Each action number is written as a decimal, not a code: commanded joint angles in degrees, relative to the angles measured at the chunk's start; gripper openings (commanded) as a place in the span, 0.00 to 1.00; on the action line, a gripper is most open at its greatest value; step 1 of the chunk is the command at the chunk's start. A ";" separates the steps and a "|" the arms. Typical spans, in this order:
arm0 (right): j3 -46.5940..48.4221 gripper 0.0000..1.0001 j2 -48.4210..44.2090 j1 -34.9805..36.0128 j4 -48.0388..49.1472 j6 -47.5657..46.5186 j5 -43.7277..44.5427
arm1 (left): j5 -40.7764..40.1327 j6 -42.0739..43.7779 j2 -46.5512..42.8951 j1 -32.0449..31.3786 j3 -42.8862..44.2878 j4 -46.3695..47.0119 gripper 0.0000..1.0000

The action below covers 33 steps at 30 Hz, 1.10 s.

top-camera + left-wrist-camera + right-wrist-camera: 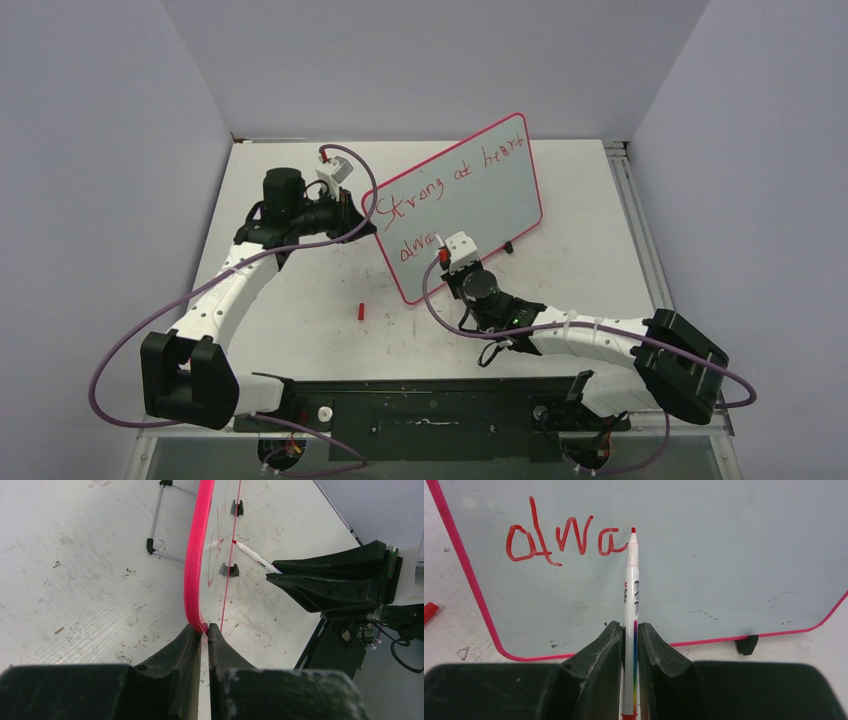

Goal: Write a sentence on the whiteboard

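The whiteboard (500, 205) is stood in the far half of the table (300, 290), a little right of the middle. Its long axis runs slantwise from the near left toward the far right corner, and its face is turned to the near edge. It is white, with a thin pink-red rim and rounded corners.

The left claw (205, 629) is closed on the rim at the board's left end, so the board is steadied there. The right claw (630, 628) is closed narrow on a marker (631, 580). The marker's long axis goes straight out from the claw to the board face.

The sentence (447, 178) is written in thin red letters. The first line is read as "Strong at heart", and only "alwa" is present on the second. The red tip is placed just right of the last "a". It seems to touch the face, but this cannot be told surely.

Bare board lies to the right of the tip, so the next strokes are judged to go that way. The right arm is the nearer one for this.

A red cap (360, 311) lies on the table, near the board's near left corner.
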 commanded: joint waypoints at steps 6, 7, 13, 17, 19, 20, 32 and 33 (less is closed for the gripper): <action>2.97 0.05 1.30 -0.71 2.70 -0.18 -0.78 | 1.67 0.17 -2.24 -0.03 0.39 2.73 0.00; 3.03 0.05 1.51 -0.77 2.69 -0.18 -0.82 | 1.63 0.17 -2.24 0.02 0.40 2.72 0.00; 3.15 0.05 2.29 -0.95 2.46 -0.18 -1.00 | 1.69 0.17 -2.21 0.01 0.45 2.73 0.00; 2.41 0.05 2.05 -0.97 2.10 -0.04 -0.95 | 1.59 0.17 -2.23 0.02 0.47 2.72 0.00; 1.83 0.05 1.70 -1.02 1.94 0.46 -0.99 | 1.55 0.17 -2.25 0.04 0.42 2.73 0.00; 1.43 0.05 1.54 -0.98 1.92 0.79 -0.98 | 1.53 0.17 -2.25 0.02 0.48 2.73 0.00; -1.31 0.05 0.84 -0.99 1.57 2.73 -0.66 | 1.58 0.17 -2.31 0.04 0.40 2.77 0.00; -1.27 0.05 0.86 -0.96 1.50 2.60 -0.72 | 1.60 0.17 -2.28 0.06 0.45 2.74 0.00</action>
